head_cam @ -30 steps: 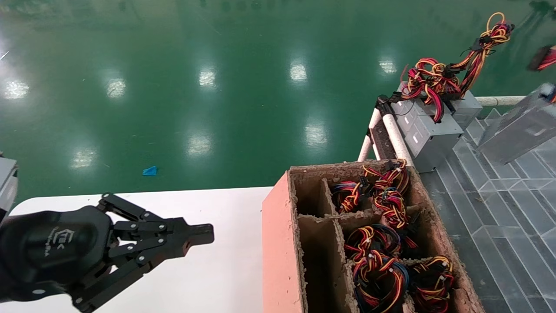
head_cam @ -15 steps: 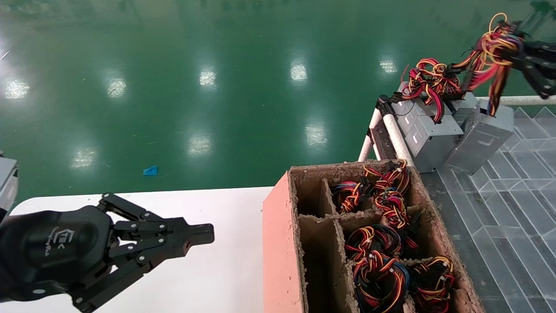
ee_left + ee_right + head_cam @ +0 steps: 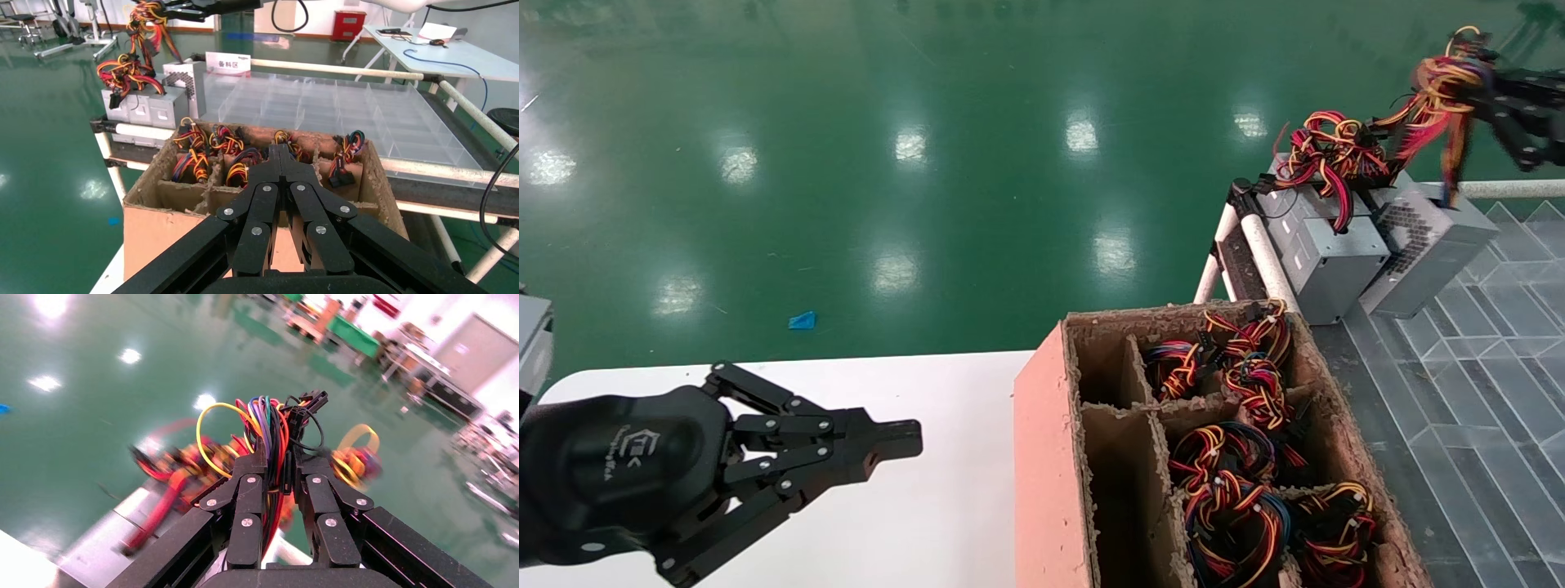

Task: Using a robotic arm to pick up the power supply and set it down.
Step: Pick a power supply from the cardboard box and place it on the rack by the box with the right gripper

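Not much to read here tbh. There's a small white sign [image 3: 227, 62] with Chinese characters, looks like 备料区, standing behind the clear divider tray [image 3: 343, 116]. The left gripper [image 3: 891, 441] has a white logo [image 3: 641, 447], lettering too small to read.

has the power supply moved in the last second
Yes. The power supply, hanging by its wires from the right hand, swung leftward, nearer the grey boxes.

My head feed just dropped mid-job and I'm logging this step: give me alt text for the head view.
At far right, the right gripper holds a grey power supply by its wire bundle, the box hanging tilted beside other grey units next to a clear tray. The left gripper, shut, sits over a white table beside a divided cardboard box of cables.
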### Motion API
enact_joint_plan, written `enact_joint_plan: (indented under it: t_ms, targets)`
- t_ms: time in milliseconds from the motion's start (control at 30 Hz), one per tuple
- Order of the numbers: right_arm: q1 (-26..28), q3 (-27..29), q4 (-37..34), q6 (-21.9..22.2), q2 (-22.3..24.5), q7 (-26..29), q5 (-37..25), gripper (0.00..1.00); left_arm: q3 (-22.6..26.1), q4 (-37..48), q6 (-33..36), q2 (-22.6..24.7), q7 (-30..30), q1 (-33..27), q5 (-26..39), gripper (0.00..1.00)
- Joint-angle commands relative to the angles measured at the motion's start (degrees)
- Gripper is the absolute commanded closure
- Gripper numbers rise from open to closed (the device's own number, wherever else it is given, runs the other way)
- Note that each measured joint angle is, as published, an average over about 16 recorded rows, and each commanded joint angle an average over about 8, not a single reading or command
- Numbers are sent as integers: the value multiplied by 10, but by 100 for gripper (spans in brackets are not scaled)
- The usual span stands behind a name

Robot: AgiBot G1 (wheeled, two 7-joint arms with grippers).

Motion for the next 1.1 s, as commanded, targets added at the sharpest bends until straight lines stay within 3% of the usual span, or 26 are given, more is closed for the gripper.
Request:
enact_joint_plan:
  t_ms: [33, 367, 800, 1000, 1033, 1100]
  targets:
    - [7, 3, -21, 9, 4, -14, 0, 100, 0, 0, 0, 0, 0, 0, 0, 100]
    - [24, 7, -75, 28, 8, -61, -2, 100, 0, 0, 0, 0, 0, 0, 0, 100]
    - [29, 0, -120, -26, -41, -119, -5, 100, 0, 0, 0, 0, 0, 0, 0, 100]
    - [30, 2, -140, -23, -60, -147, -1, 100, 0, 0, 0, 0, 0, 0, 0, 100]
    - [31, 1, -143, -20, -63, -150, -2, 97, 0, 0, 0, 0, 0, 0, 0, 100]
    - [34, -2, -148, -16, -67, -152, -7, 72, 0, 0, 0, 0, 0, 0, 0, 100]
